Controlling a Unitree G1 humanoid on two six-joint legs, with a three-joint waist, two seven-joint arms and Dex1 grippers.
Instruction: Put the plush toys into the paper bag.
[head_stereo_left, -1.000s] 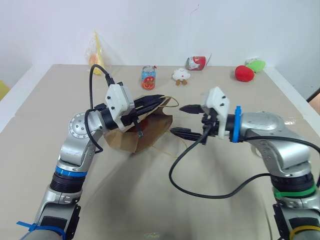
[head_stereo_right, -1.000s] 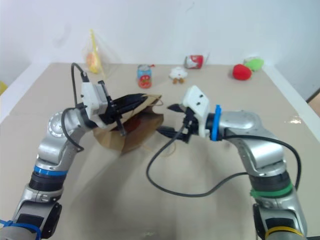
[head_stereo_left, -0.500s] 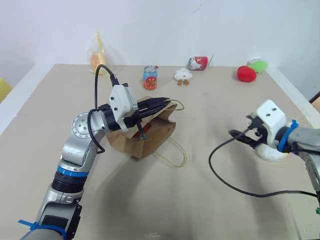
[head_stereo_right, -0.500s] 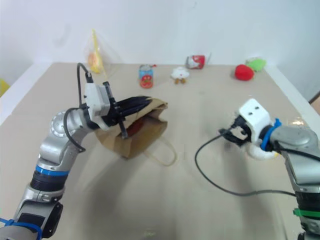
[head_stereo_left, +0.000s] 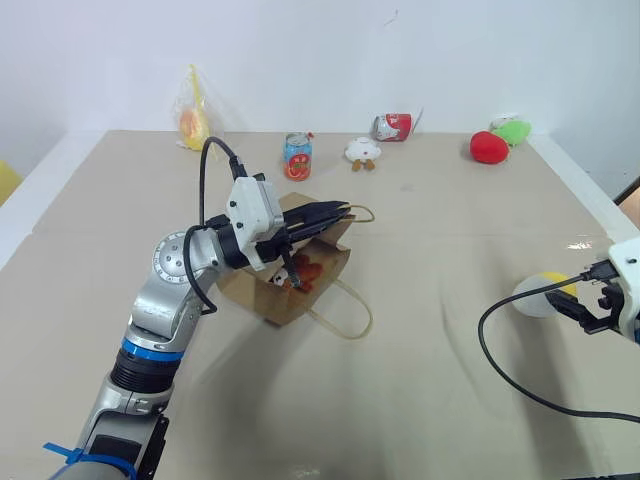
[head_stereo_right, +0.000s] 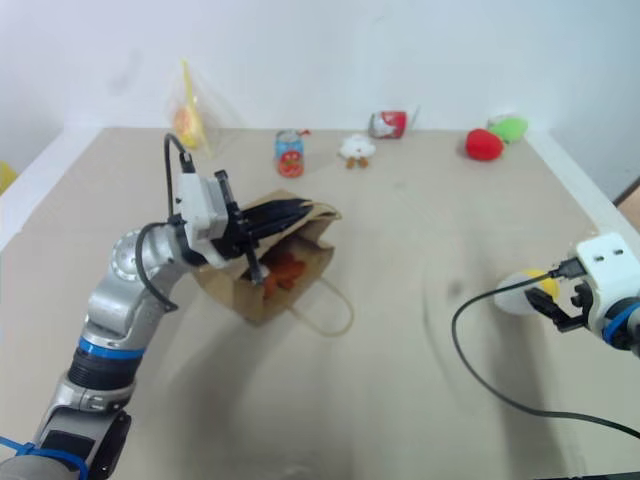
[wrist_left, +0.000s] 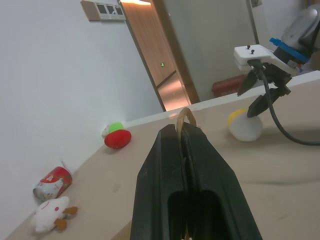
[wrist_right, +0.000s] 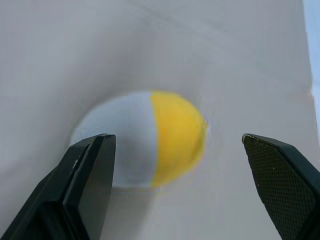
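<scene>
Spread wide, the right gripper (wrist_right: 177, 190) hovers just short of the egg toy (wrist_right: 145, 137) lying on the table (head_stereo_left: 420, 330). It looks soft and light; squeeze across its middle.

Left gripper (head_stereo_left: 335, 212) pinches the paper bag (head_stereo_left: 290, 285) handle.

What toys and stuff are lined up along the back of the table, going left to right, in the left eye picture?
Yellow plastic bag → soda can → small white plush → tipped red can → red plush → green plush.
</scene>
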